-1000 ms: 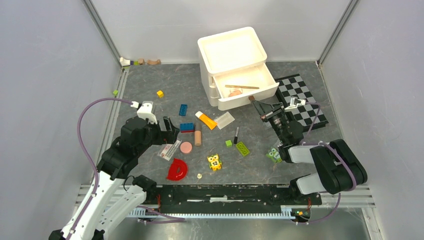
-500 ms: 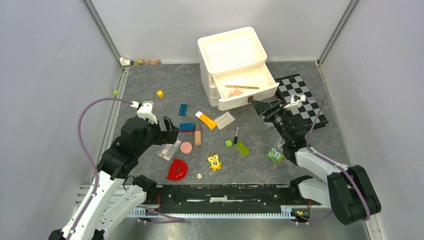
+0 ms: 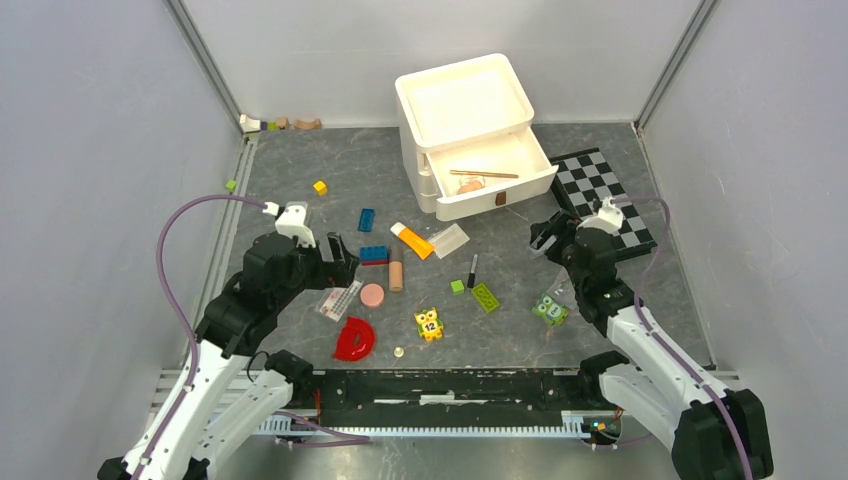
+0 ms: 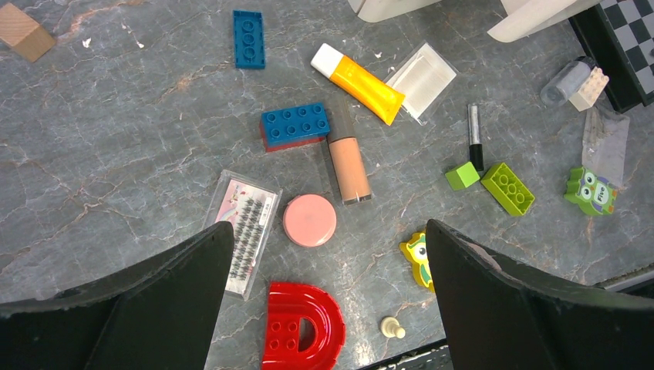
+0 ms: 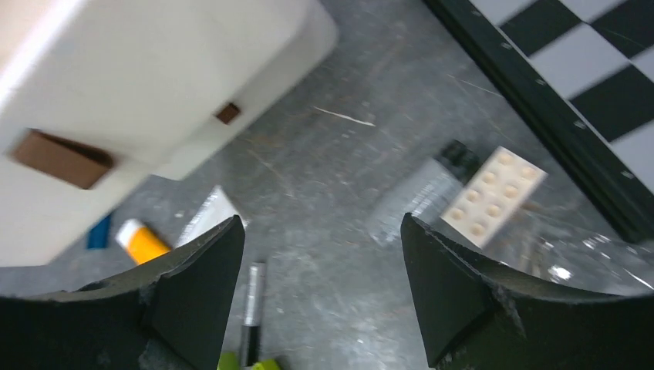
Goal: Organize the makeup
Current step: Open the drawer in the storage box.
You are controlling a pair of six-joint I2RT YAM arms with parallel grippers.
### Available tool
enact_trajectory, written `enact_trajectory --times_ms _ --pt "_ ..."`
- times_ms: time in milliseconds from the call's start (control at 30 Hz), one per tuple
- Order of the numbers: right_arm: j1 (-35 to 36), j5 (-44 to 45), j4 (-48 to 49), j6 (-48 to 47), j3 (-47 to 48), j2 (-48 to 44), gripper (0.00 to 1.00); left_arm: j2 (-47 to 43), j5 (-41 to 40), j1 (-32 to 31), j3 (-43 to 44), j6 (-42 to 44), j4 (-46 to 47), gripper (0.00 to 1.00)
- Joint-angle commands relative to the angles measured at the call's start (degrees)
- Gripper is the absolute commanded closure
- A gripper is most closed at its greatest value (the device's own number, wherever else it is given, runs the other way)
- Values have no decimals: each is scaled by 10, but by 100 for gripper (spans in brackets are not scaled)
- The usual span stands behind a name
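Observation:
The makeup lies mid-table: orange tube (image 3: pixel 412 240), beige stick (image 3: pixel 396 272), round pink disc (image 3: pixel 372 295), thin black pencil (image 3: pixel 472 270), a clear packet (image 3: pixel 449 239) and a lash packet (image 3: pixel 340 299). My left gripper (image 3: pixel 338 262) hovers open above the pink disc (image 4: pixel 309 220), the lash packet (image 4: pixel 247 230) under its left finger. My right gripper (image 3: pixel 548 235) is open and empty, just right of the white drawer's (image 3: pixel 490 178) front. Below it I see the pencil (image 5: pixel 252 308), the orange tube (image 5: pixel 143 240) and a small clear bottle (image 5: pixel 420 199). The open drawer holds a thin stick and a beige item.
Toy bricks, owl blocks (image 3: pixel 549 309) and a red half-ring (image 3: pixel 354 339) are scattered among the makeup. A checkered board (image 3: pixel 600 195) lies at the right. A cream brick (image 5: pixel 493 194) sits beside the clear bottle. The white drawer unit (image 3: pixel 463 95) stands at the back.
My right gripper has opened and drawn back from the drawer's front toward the near right. The left arm has not moved.

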Motion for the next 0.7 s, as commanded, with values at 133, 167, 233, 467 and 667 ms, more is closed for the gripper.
enact_trajectory --times_ms 133,167,233,467,667 --pt "-7 66 -116 -14 25 -7 18 1 1 0 0 -4 22 0" --pt "-7 62 -116 -14 26 -4 18 0 1 0 0 -6 22 0" --pt "-8 52 -119 -14 29 4 18 0 0 0 0 -6 23 0" --pt "-8 -30 -95 -43 30 22 18 5 4 -1 0 -6 23 0" --pt "-8 -82 -76 -60 39 39 21 12 6 0 2 -7 23 0"
